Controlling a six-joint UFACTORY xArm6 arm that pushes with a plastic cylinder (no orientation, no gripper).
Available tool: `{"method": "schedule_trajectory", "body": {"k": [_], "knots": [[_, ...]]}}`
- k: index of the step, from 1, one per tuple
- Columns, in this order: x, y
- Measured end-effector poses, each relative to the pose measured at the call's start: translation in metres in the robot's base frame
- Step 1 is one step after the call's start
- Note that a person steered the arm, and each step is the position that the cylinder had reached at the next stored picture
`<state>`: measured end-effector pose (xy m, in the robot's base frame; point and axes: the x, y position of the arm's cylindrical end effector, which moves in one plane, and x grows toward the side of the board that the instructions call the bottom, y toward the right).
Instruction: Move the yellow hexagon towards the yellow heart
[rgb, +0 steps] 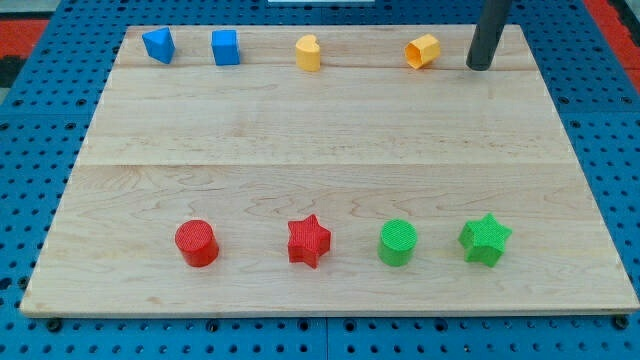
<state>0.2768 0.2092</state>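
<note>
The yellow hexagon (422, 50) sits near the view's top, right of centre. The yellow heart (308, 53) sits to its left, in the same row, a clear gap apart. My tip (480, 66) is at the view's top right, just to the right of the yellow hexagon, a short gap from it and not touching.
Two blue blocks (159, 45) (225, 47) sit at the top left. Along the bottom row stand a red cylinder (196, 243), a red star (308, 240), a green cylinder (398, 242) and a green star (485, 239). The wooden board (320, 150) lies on a blue pegboard.
</note>
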Motion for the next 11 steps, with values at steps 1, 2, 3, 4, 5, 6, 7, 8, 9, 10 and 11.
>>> {"method": "schedule_trajectory", "body": {"k": [1,2,3,4,5,6,7,8,9,10,11], "knots": [[0.002,0.009],[0.002,0.009],[0.002,0.008],[-0.018,0.012],[-0.034,-0.006],[-0.034,-0.046],[-0.031,-0.065],[-0.027,-0.117],[-0.027,-0.15],[-0.012,-0.109],[0.02,-0.09]]}}
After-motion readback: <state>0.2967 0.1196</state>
